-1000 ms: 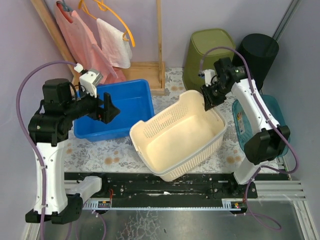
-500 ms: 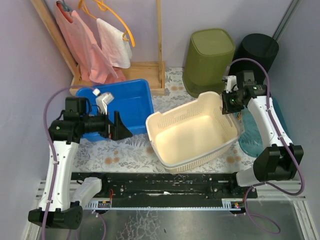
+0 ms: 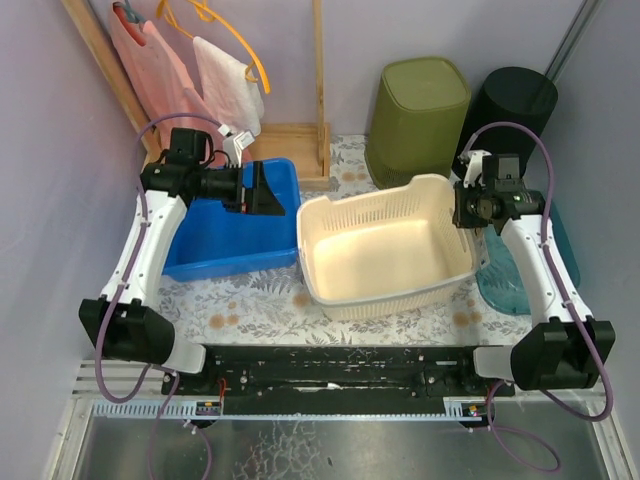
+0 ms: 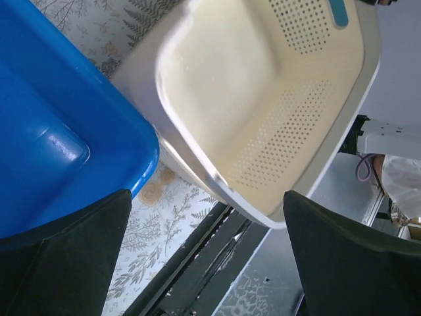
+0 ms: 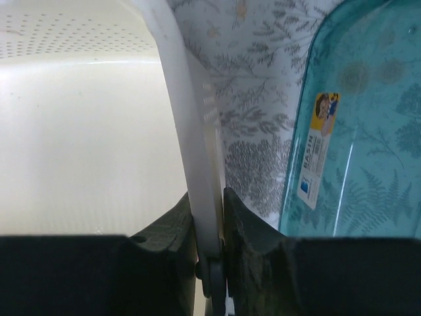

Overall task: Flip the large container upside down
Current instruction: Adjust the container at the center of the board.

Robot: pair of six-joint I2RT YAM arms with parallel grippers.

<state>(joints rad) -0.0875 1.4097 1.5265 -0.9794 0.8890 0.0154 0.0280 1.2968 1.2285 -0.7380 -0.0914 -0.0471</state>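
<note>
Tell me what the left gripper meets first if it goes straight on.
Probably the left gripper meets the rim of the cream perforated plastic basket, past the blue plastic tub; depth unclear.

We log the cream container [image 3: 375, 208] as smooth plastic with a faint satin sheen, its walls pierced with fine holes. The blue tub [image 3: 225, 250] is glossy plastic and throws bright highlights. The teal basin [image 5: 368, 131] is smooth, translucent plastic and carries a printed paper label [image 5: 314, 158]. We read the floral table cover [image 3: 240, 305] as matt. The olive bin [image 3: 420, 110] and the black bin [image 3: 515, 100] look matt. The rack [image 3: 290, 135] is bare wood, and the hung cloths [image 3: 160, 90] are soft fabric.
</note>
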